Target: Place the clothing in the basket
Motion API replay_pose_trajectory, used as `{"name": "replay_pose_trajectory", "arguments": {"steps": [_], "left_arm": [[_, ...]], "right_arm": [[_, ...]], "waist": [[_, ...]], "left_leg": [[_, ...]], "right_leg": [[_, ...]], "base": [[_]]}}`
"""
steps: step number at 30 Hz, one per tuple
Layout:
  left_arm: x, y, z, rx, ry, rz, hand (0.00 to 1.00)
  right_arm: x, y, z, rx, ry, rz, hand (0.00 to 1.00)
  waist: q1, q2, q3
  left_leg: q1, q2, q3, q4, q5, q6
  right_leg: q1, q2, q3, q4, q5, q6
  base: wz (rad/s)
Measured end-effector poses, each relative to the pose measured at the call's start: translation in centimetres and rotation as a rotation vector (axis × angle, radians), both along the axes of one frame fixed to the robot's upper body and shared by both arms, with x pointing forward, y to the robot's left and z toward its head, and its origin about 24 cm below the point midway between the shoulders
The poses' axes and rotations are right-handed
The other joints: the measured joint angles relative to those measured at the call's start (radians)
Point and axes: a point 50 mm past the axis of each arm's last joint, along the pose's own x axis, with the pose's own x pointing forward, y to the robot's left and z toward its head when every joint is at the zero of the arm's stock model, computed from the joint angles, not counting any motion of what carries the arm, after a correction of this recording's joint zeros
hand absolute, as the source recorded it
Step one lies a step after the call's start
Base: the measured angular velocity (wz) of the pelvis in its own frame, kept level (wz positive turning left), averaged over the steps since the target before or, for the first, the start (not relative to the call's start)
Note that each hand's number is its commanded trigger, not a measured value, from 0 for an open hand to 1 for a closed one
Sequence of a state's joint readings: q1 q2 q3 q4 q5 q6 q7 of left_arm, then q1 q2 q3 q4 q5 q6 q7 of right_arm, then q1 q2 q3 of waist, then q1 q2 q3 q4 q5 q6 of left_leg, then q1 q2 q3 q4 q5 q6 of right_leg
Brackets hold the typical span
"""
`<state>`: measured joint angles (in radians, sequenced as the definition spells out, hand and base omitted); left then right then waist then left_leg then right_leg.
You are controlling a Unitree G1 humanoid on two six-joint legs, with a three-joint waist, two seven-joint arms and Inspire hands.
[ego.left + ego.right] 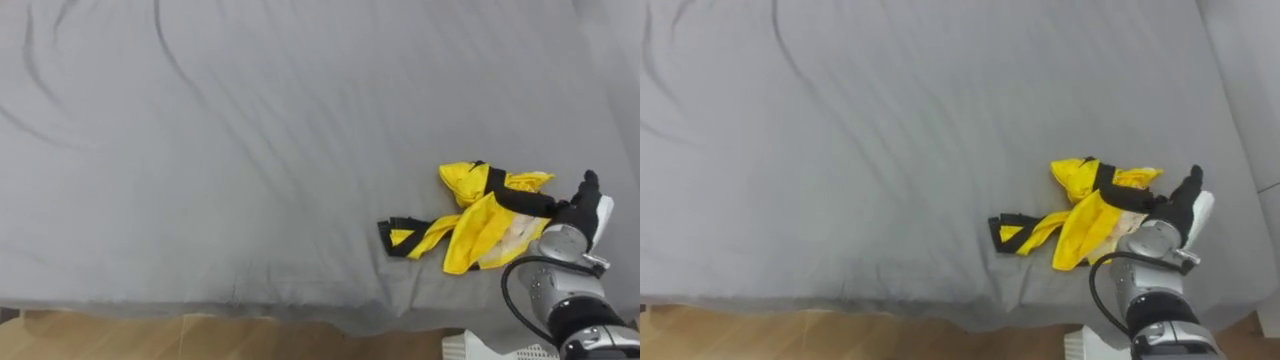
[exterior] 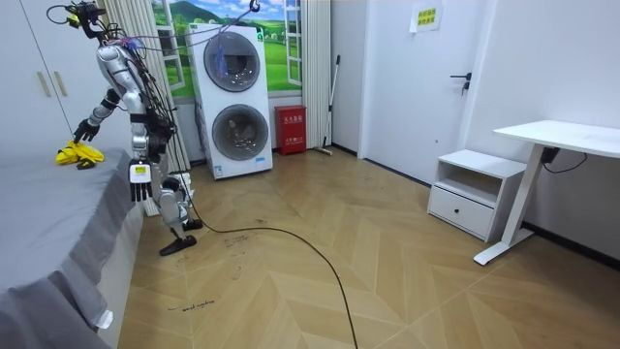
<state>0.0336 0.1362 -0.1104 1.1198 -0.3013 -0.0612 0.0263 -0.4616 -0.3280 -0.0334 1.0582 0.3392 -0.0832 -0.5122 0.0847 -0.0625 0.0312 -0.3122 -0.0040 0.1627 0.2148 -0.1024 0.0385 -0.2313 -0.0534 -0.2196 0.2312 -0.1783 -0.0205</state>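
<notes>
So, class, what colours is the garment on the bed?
Garment: yellow with black bands, best in left eye view.

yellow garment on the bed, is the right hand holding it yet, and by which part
Nothing is held: the right hand is open, fingers straight, at the right edge of the yellow garment on the bed.

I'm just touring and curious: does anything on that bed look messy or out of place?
Only the yellow and black garment: it lies crumpled near the edge of the grey bed, beside the open right hand.
</notes>
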Motion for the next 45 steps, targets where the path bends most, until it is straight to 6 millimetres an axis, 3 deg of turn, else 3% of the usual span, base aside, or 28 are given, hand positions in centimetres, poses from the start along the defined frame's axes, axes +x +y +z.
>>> {"name": "replay_pose_trajectory", "arguments": {"steps": [11, 25, 32, 38, 39, 40, 42, 45], "left_arm": [[0.4, -0.1, 0.1, -0.011, -0.003, -0.023, 0.00], [1.2, -0.5, 0.3, -0.008, -0.028, -0.074, 0.00], [1.6, -1.1, 0.3, -0.016, -0.037, -0.074, 0.00], [1.8, -1.1, 0.4, -0.025, -0.056, -0.070, 0.00], [1.8, -1.1, 0.4, -0.027, -0.058, -0.069, 0.00], [1.8, -1.1, 0.4, -0.034, -0.060, -0.054, 0.00], [1.8, -1.2, 0.4, -0.039, -0.063, -0.049, 0.00], [1.9, -1.4, 0.4, -0.049, -0.070, -0.035, 0.00]], "right_arm": [[-1.4, 0.7, -2.7, 0.003, 0.186, 0.171, 0.00], [-1.6, 1.8, -3.6, -0.029, 0.264, 0.301, 0.00], [-1.7, 1.2, -3.3, -0.056, 0.237, 0.198, 0.00], [-1.1, 0.8, -2.4, -0.003, 0.155, 0.088, 0.00], [-0.9, 0.8, -2.3, 0.001, 0.148, 0.082, 0.11], [-0.6, 0.7, -2.0, 0.014, 0.135, 0.061, 0.33], [-0.3, 0.4, -1.6, 0.031, 0.117, 0.023, 0.96], [0.1, -0.2, -0.7, 0.048, 0.073, -0.047, 1.00]], "waist": [[0.007, -0.007, 0.0016], [0.043, 0.006, 0.0051], [0.061, 0.031, 0.0125], [0.064, 0.039, 0.0145], [0.064, 0.040, 0.0147], [0.066, 0.040, 0.0151], [0.075, 0.041, 0.0157], [0.087, 0.049, 0.0187]], "left_leg": [[-0.010, -0.003, -0.001, -0.002, 0.009, 0.004], [-0.027, -0.002, -0.013, -0.009, 0.009, 0.003], [-0.050, -0.007, -0.033, -0.010, 0.012, 0.003], [-0.092, -0.010, -0.038, -0.010, 0.025, 0.005], [-0.096, -0.010, -0.037, -0.011, 0.026, 0.005], [-0.101, -0.009, -0.033, -0.012, 0.028, 0.006], [-0.109, -0.009, -0.030, -0.014, 0.031, 0.009], [-0.135, -0.009, -0.027, -0.010, 0.035, 0.016]], "right_leg": [[-0.013, -0.005, -0.005, 0.008, 0.000, 0.000], [-0.027, -0.003, -0.016, 0.007, 0.001, -0.002], [-0.043, -0.006, -0.031, 0.007, 0.001, -0.002], [-0.083, -0.010, -0.043, 0.009, 0.001, -0.002], [-0.087, -0.012, -0.043, 0.011, 0.001, -0.002], [-0.098, -0.015, -0.039, 0.018, 0.001, -0.001], [-0.119, -0.017, -0.033, 0.036, 0.001, -0.001], [-0.154, -0.023, -0.031, 0.054, 0.001, 0.000]], "base": [[0.00], [0.02], [0.06], [0.06], [-0.05], [-0.09], [-0.11], [-0.01]]}}
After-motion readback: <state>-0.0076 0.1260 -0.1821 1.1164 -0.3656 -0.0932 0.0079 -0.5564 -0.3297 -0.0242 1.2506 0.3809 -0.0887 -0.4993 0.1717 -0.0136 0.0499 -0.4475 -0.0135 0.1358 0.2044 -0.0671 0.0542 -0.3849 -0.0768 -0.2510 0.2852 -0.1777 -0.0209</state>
